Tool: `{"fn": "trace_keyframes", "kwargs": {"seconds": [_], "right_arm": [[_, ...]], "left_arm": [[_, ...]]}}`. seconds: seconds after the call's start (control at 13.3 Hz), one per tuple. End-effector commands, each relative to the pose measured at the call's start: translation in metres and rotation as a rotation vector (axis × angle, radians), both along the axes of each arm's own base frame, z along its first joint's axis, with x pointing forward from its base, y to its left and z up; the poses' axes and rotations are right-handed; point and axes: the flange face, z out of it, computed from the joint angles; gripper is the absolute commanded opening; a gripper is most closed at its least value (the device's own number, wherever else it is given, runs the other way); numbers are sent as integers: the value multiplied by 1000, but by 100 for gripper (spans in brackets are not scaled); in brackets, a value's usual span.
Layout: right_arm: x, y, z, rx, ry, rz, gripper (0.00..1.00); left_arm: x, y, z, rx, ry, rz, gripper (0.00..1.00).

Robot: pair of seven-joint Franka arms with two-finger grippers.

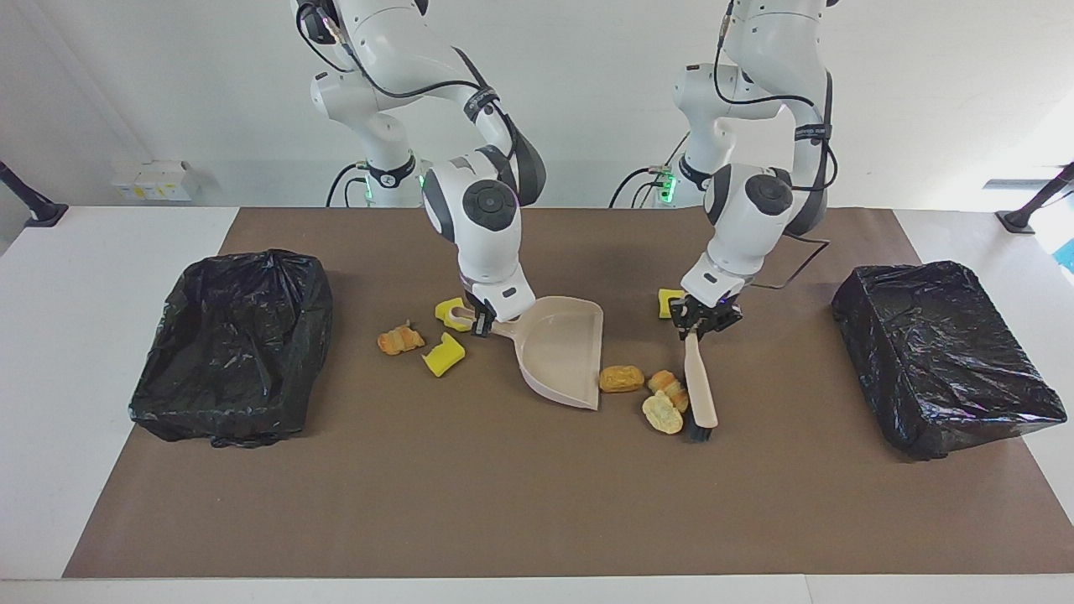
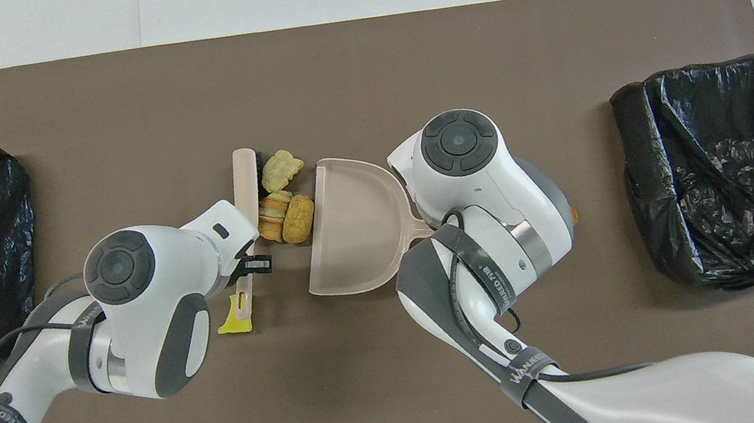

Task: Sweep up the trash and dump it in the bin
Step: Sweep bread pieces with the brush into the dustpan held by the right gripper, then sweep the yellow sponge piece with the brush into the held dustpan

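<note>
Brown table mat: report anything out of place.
Three tan bread-like lumps lie loose between the beige plastic dustpan and the beige black-bristled brush; another lump and two yellow sponge chunks lie near the dustpan's handle, unswept.

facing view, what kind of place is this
Most likely a robot lab test bench, not a home. Two white arms are mounted at a white table covered by a brown mat, with staged props: a dustpan, a brush and a bag-lined bin at each end.
</note>
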Motion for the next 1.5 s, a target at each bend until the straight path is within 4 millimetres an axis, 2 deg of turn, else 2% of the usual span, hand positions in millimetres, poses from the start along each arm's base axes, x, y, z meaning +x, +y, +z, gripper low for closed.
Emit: {"fn": "trace_keyframes", "kwargs": {"seconds": [0.0, 0.15, 0.3, 0.38, 0.45, 0.53, 0.83, 0.98, 1.13, 1.28, 1.43], "right_arm": [[-3, -2, 6, 27, -9, -35, 0], [-3, -2, 6, 26, -9, -34, 0], [-3, -2, 6, 27, -9, -35, 0], [-3, -2, 6, 27, -9, -35, 0], [-3, -2, 6, 27, -9, -35, 0], [-3, -2, 6, 27, -9, -36, 0], [-3, -2, 6, 24, -9, -56, 0], [-1, -5, 6, 27, -9, -21, 0], [-1, -5, 6, 29, -10, 109, 0], [-1, -5, 6, 25, -10, 181, 0], [0, -7, 9, -20, -27, 236, 0]], "left_arm": [[-25, -45, 8, -6, 34, -20, 0], [-46, -79, 14, -6, 43, -29, 0], [-67, -109, 23, -19, 51, 45, 0], [-66, -112, 27, -25, 49, 76, 0], [-64, -108, 31, -24, 51, 93, 0], [-62, -103, 45, -25, 53, 118, 0], [-64, -70, 89, 1, 117, 398, 0], [-70, -61, 89, 57, 173, 561, 0], [-77, -55, 89, 110, 215, 689, 0], [-83, -33, 87, 194, 279, 781, 0], [-104, -17, 83, 268, 328, 837, 0]]}}
